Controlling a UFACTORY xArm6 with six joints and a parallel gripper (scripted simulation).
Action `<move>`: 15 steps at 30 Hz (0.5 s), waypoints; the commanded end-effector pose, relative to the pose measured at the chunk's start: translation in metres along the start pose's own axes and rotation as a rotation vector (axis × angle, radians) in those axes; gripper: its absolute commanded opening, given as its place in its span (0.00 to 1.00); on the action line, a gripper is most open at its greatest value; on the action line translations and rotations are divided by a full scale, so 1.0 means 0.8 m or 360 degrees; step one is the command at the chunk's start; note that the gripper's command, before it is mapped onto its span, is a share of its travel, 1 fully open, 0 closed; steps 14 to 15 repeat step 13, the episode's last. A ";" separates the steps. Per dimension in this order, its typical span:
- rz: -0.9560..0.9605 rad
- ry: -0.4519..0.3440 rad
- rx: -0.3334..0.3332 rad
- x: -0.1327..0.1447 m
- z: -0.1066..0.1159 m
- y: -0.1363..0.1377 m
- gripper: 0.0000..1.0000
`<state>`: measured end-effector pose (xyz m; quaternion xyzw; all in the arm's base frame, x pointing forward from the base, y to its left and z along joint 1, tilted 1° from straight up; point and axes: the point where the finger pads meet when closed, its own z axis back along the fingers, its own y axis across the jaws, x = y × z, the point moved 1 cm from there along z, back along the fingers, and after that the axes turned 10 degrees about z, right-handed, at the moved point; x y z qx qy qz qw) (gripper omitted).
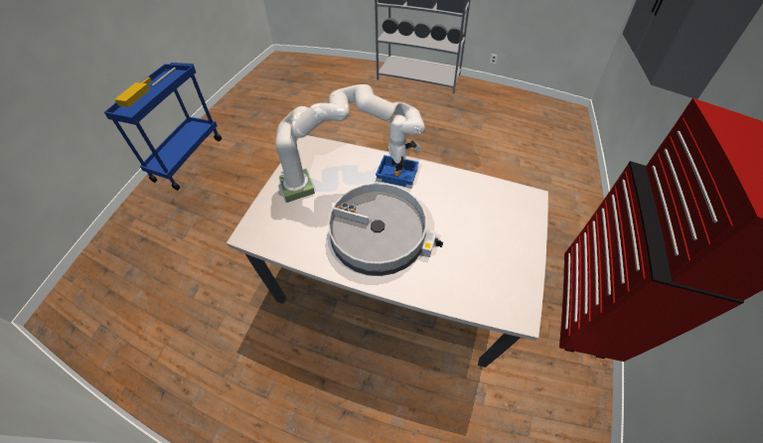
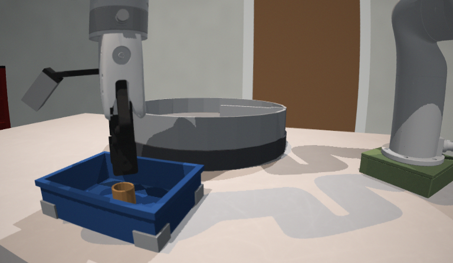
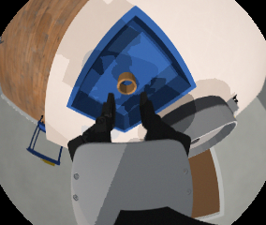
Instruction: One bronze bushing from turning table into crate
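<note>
A bronze bushing [image 1: 397, 173] [image 2: 124, 194] [image 3: 126, 76] stands upright on the floor of the blue crate [image 1: 393, 181] [image 2: 180, 200] [image 3: 147, 47]. My gripper [image 1: 398, 167] [image 2: 125, 173] [image 3: 127, 99] is open and empty. In the exterior view its fingertips are above the bushing's top, inside the crate's outline. In the wrist view there is a gap between each finger and the bushing. The grey turning table [image 1: 393, 244] [image 2: 213, 133] [image 3: 205, 112] carries several small bushings [image 1: 351, 208] beside its divider; their exact number and colours are hard to tell.
The divider [image 1: 351, 217] runs from the turning table's wall towards its dark hub [image 1: 378, 225]. A small box [image 1: 428, 243] sits at the turning table's rim. The arm's green base [image 1: 298, 190] [image 2: 397, 176] stands on the white table [image 1: 489, 247], left of the crate in the top view.
</note>
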<state>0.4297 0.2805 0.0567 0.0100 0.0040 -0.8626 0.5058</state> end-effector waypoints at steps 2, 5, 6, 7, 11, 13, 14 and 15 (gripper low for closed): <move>0.0000 0.0002 0.0001 0.000 0.030 0.000 0.41; 0.0000 0.0002 0.0001 0.000 0.036 0.000 0.41; 0.0000 0.0002 0.0001 0.000 0.036 0.000 0.41; 0.0000 0.0002 0.0001 0.000 0.036 0.000 0.41; 0.0000 0.0002 0.0001 0.000 0.036 0.000 0.41; 0.0000 0.0002 0.0001 0.000 0.036 0.000 0.41; 0.0000 0.0002 0.0001 0.000 0.036 0.000 0.41; 0.0000 0.0002 0.0001 0.000 0.036 0.000 0.41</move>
